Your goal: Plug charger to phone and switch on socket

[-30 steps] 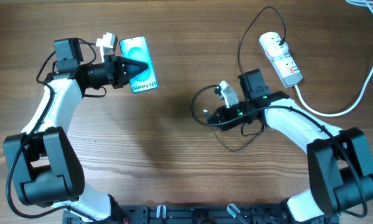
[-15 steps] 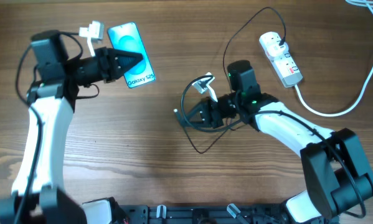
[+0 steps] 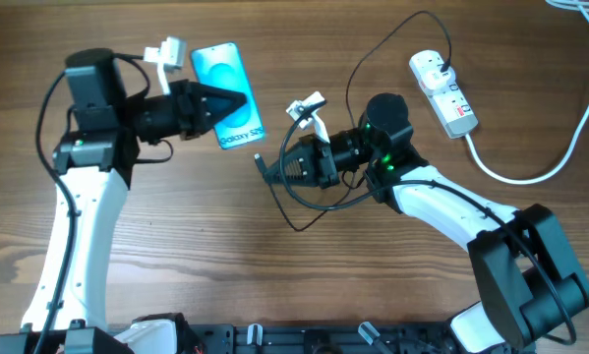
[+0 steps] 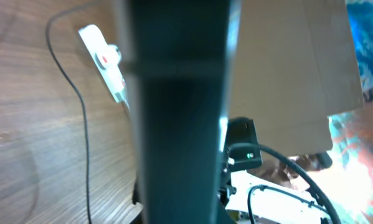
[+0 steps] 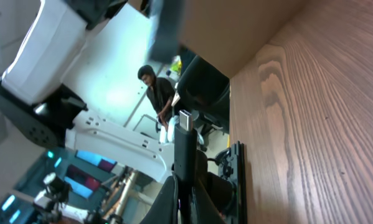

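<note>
Black charger [image 3: 262, 162] plug is pinched tight in my right claw [image 3: 279, 167], phone [image 3: 220, 71] clamped in my left claw [image 3: 237, 101] nearby; not yet joined, socket [image 3: 443, 93] switch untouched

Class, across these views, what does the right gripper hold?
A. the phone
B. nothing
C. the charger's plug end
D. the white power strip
C: the right gripper is shut on the charger, and the metal plug tip sticks out past the gripper. The left gripper has the phone.
</note>
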